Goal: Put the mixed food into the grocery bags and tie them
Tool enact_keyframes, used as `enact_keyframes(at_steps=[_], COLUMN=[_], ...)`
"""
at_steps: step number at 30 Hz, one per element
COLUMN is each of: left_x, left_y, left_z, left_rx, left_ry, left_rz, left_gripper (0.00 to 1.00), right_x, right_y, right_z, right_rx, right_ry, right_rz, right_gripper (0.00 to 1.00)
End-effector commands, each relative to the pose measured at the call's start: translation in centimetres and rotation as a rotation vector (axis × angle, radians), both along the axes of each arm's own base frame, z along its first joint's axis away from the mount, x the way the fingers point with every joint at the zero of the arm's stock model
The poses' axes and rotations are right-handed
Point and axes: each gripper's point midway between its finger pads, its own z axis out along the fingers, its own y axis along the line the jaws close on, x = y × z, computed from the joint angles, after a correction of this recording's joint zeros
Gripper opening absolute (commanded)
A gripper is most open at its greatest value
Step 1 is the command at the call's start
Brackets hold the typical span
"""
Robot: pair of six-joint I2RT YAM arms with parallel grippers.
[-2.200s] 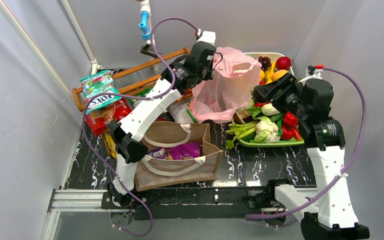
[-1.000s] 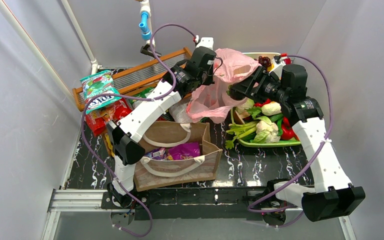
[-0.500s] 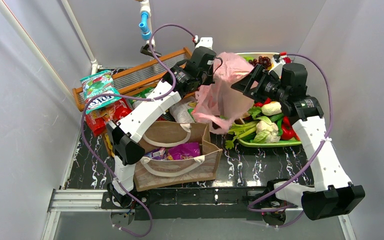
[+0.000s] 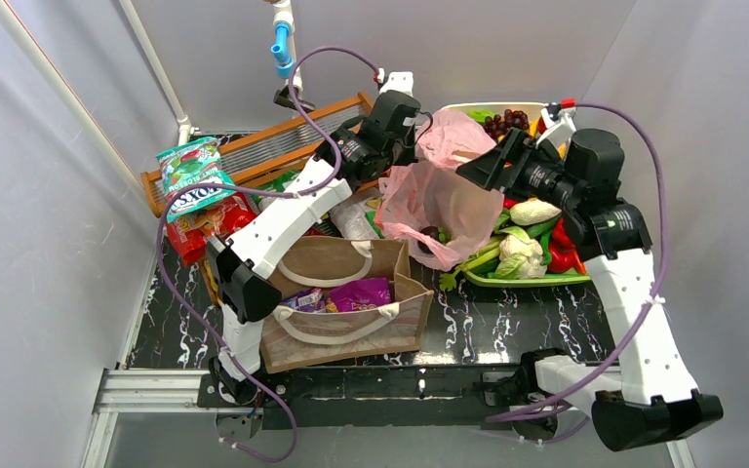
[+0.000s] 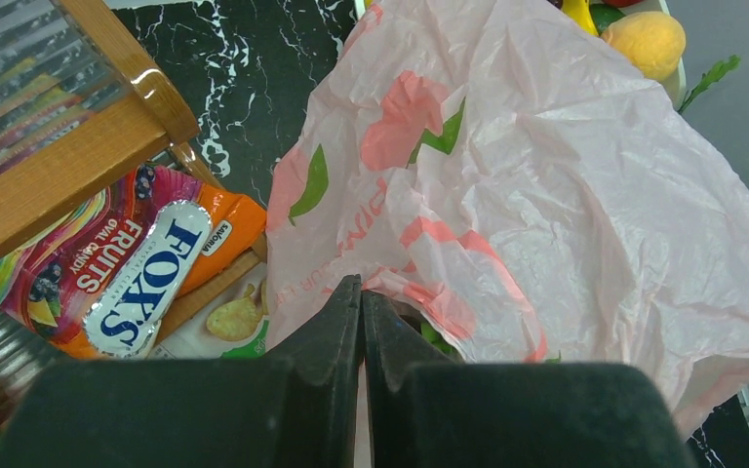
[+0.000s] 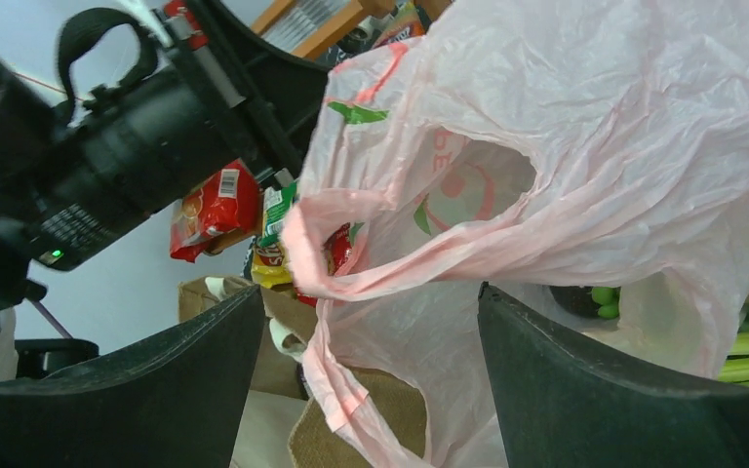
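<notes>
The pink grocery bag (image 4: 441, 203) hangs over the table from my left gripper (image 4: 417, 136). In the left wrist view that gripper (image 5: 362, 285) is shut on the bag's (image 5: 546, 166) rim. My right gripper (image 4: 470, 168) is beside the bag and open. In the right wrist view a loose handle loop of the bag (image 6: 595, 127) hangs ungripped between that gripper's (image 6: 371, 292) wide-apart fingers (image 6: 585, 390). The brown tote (image 4: 346, 327) stands near the front with a purple packet (image 4: 361, 292) inside. Cauliflower (image 4: 519, 244) and grapes (image 4: 502, 122) lie on trays at the right.
A wooden rack (image 4: 254, 146) stands at the back left, with a Fox's packet (image 4: 193, 180) and red packets (image 4: 205, 226) beside it. A green tray (image 4: 527, 279) and a white tray (image 4: 468, 107) sit right of the bag. Grey walls close in on all sides.
My right gripper swung in to the pink bag, then opened. The bag has dropped and sagged lower, held by the left gripper, which stayed put.
</notes>
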Motion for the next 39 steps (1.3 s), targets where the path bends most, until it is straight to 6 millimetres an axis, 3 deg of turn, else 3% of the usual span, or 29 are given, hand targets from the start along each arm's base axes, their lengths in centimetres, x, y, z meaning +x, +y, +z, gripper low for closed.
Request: enact_keyframes(at_steps=[1,11,19,27,32,39], left_x=[-0.9,-1.0,-1.2,-1.6,-1.8,-1.7], left_y=[2.1,2.9,3.2,3.1,3.1,2.8], left_z=[3.8,3.5,2.7,2.3,2.0,1.9], left_rx=[-0.052,-0.051,-0.037,-0.047,-0.042,-0.052], left_ry=[-0.057,-0.057,-0.045,-0.033,-0.029,-0.022], left_rz=[0.041,0.083,0.085,0.071,0.067,0.052], left_gripper=[0.00,0.00,0.00,0.00,0.00,0.00], right_x=[-1.1,-0.1,2.0,5.7,9.3,13.4], right_y=[-1.5,-5.1,-7.3,-9.3,-11.0,-14.5], right_z=[4.0,7.0,7.1,6.2,4.0,0.8], right_rx=[-0.057,-0.167,-0.283,-0.389,-0.445,-0.322], right_ry=[-0.183,-0.261,-0.245,-0.185,-0.082,0.128], right_rz=[-0.049,-0.245,-0.347,-0.457,-0.501,-0.508], right_gripper=[0.87,0.88,0.90,0.90,0.93,0.93])
